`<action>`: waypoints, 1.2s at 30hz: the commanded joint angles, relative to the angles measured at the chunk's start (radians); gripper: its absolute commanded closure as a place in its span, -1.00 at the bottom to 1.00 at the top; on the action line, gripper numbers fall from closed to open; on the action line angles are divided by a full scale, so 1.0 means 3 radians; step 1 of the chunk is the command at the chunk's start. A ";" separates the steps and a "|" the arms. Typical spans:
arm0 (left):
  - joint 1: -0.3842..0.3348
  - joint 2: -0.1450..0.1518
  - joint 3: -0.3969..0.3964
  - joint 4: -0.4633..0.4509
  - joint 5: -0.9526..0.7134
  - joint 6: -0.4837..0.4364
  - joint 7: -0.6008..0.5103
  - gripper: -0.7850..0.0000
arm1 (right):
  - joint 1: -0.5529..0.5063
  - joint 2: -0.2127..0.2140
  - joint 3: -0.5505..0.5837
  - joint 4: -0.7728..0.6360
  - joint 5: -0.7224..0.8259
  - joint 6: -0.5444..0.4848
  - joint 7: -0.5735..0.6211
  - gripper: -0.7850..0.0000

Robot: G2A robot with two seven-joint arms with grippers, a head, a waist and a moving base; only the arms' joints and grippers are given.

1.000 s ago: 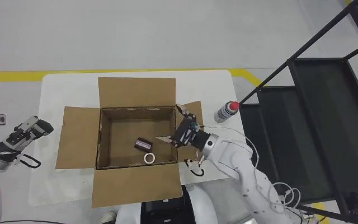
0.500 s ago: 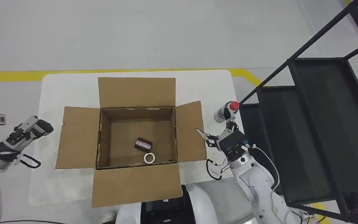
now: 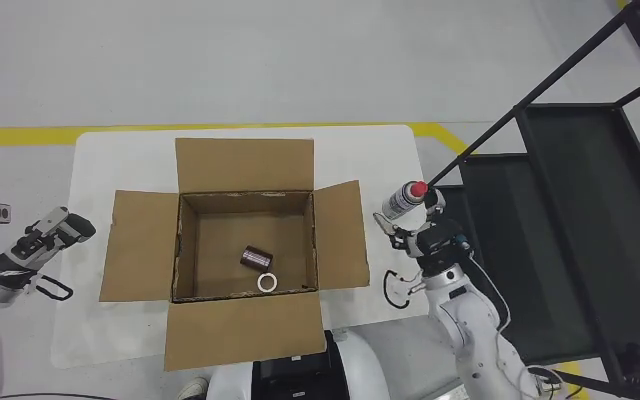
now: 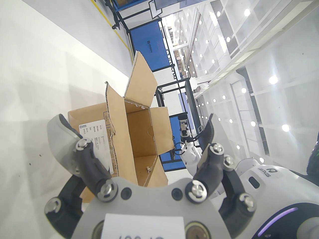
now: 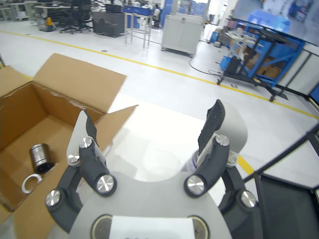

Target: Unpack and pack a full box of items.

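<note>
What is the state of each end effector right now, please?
Left end effector: open, holding nothing.
Right end effector: open, holding nothing.

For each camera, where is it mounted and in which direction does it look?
Left wrist view: on the left wrist, looking past the open left gripper, across the table, at the box from outside.
Right wrist view: on the right wrist, looking past the open right gripper across the table to the room beyond, with the box, cylinder and ring at the left.
Top view: above the arms, looking down at table, box, spray can and both grippers.
Shared: top and right wrist views both show cylinder and ring.
</note>
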 commanded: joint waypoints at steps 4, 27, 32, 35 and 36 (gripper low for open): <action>0.0000 0.0000 0.0000 0.0000 0.0000 0.0000 0.0000 -1.00 | 0.0045 0.0002 0.0229 0.0314 0.0292 0.0105 0.0087 -1.00; 0.0000 0.0000 0.0000 0.0000 0.0000 0.0000 0.0000 -1.00 | 0.1044 -0.0072 -0.0232 0.1973 0.0408 0.0140 0.0151 -1.00; 0.0000 0.0000 0.0000 0.0000 0.0000 0.0000 0.0000 -1.00 | 0.1223 -0.0089 -0.0276 0.2139 0.0549 0.0039 0.0122 -1.00; 0.0000 0.0000 0.0000 0.0000 0.0000 0.0000 0.0000 -1.00 | 0.1293 -0.0088 -0.0307 0.2217 0.0512 -0.0035 0.0152 -0.62; 0.0000 0.0000 0.0000 0.0000 0.0000 0.0000 0.0000 -1.00 | 0.1314 -0.0090 -0.0309 0.2249 0.0520 -0.0024 0.0152 0.04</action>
